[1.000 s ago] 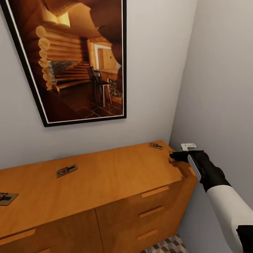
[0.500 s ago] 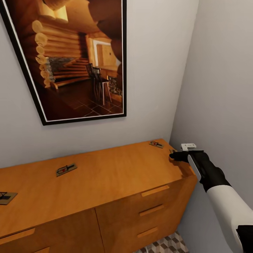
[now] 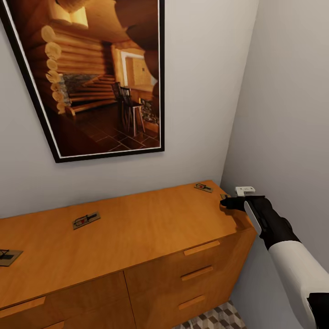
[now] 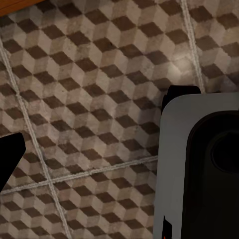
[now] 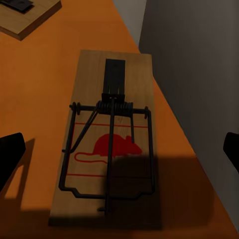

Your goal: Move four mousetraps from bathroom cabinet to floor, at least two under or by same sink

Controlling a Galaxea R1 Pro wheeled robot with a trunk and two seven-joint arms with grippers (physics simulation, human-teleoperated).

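Note:
The orange-brown cabinet (image 3: 137,237) stands against the wall. On its top lie mousetraps: one at the left edge (image 3: 9,257), one left of centre (image 3: 86,220), one at the back right corner (image 3: 203,187). My right gripper (image 3: 225,203) hovers low over the cabinet's right end. In the right wrist view a further mousetrap (image 5: 112,144) with a red mouse print lies between the widely spread fingertips (image 5: 10,157) of the open right gripper (image 5: 121,152), untouched. The left gripper (image 4: 119,154) hangs open over the cube-patterned bathroom floor (image 4: 89,99).
A large framed picture (image 3: 98,77) hangs on the wall above the cabinet. The side wall (image 3: 292,114) runs close beside the cabinet's right end and my right arm. Patterned floor (image 3: 214,317) shows below the drawers. The robot's grey body (image 4: 199,169) sits beside the left gripper.
The head view has shifted slightly. My right gripper stays over the trap at the cabinet's right end, still open. No trap has moved.

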